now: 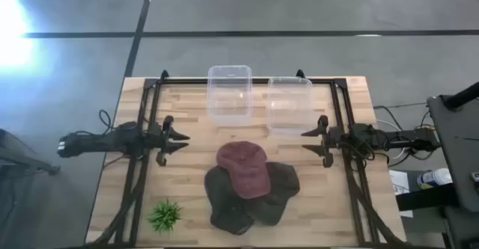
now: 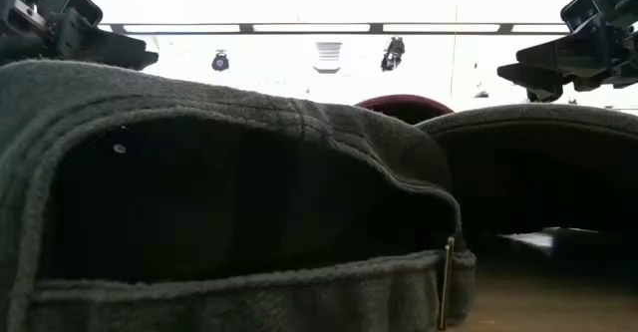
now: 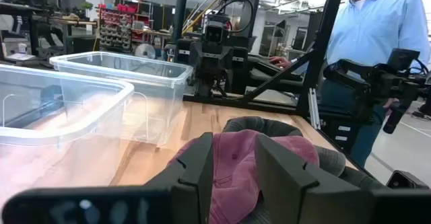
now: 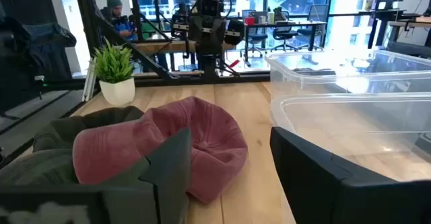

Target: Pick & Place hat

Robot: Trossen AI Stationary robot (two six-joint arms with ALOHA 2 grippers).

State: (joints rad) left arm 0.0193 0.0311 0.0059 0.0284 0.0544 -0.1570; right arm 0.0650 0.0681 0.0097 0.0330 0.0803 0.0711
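Note:
A dark red cap (image 1: 243,168) lies on top of two dark green caps (image 1: 227,203) (image 1: 283,188) near the table's middle. In the low view one green cap (image 2: 219,202) fills the foreground, and the red cap's crown (image 2: 404,105) shows behind it. My left gripper (image 1: 179,140) (image 3: 234,143) hovers open to the left of the pile, pointing at it. My right gripper (image 1: 308,138) (image 4: 230,136) hovers open to the pile's right, facing the red cap (image 4: 182,150). Neither touches a cap.
Two clear plastic bins (image 1: 229,92) (image 1: 290,103) stand side by side near the far edge, behind the caps. A small potted green plant (image 1: 165,215) sits at the near left corner. A person in a light blue shirt (image 3: 377,29) stands beyond the table's right side.

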